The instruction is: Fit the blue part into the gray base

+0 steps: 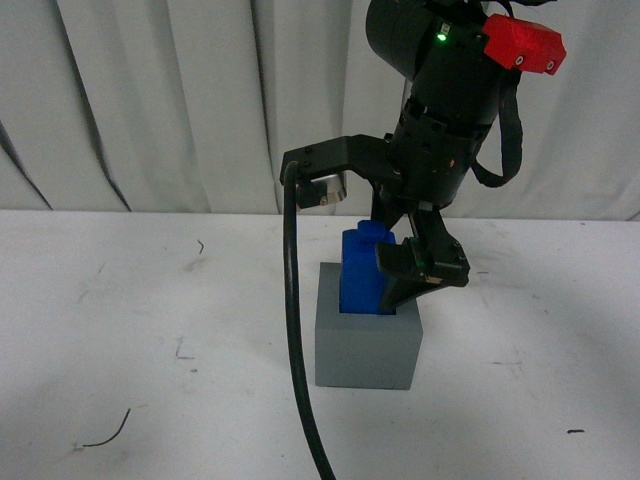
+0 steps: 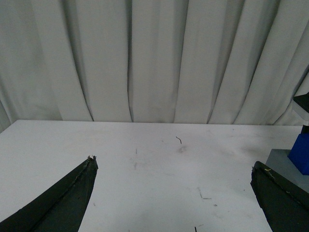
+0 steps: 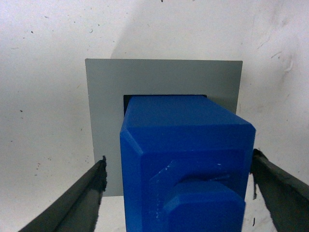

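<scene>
White pleated curtain (image 1: 150,100) closes off the whole back of the scene, its folds hanging to the far edge of the table (image 1: 100,330). Table top is white and matte, with faint gray scuffs and smudges.

Far left: left gripper (image 2: 174,164), seen only from its own wrist camera. Fingers (image 2: 63,203) are spread wide over the table with nothing between them. Released.

Left front of table: thin dark wire scrap (image 1: 105,432), curved, lying loose. Further back, near the curtain, a small hooked mark (image 1: 200,245).

Centre: black cable (image 1: 293,340) drops from the right arm and runs off the near edge, passing just left of the base (image 1: 365,355). Base sits flat on the table. Part (image 1: 360,275) stands upright in the base's recess. Its lower end is inside, most of its length is above the rim, and the stud is uppermost. The right wrist camera shows a dark slit of recess along the part's far side.

Right gripper (image 3: 178,162) hangs over the base with a finger on either side of the part. One finger (image 3: 72,203) shows a clear gap to the blue face. The other sits right at the part's edge; contact cannot be told. Reads as released, not clamped.

Upper right: red cap (image 1: 522,45) and a green light (image 1: 441,38) on the arm. Right front of table: small dark speck (image 1: 575,432).
</scene>
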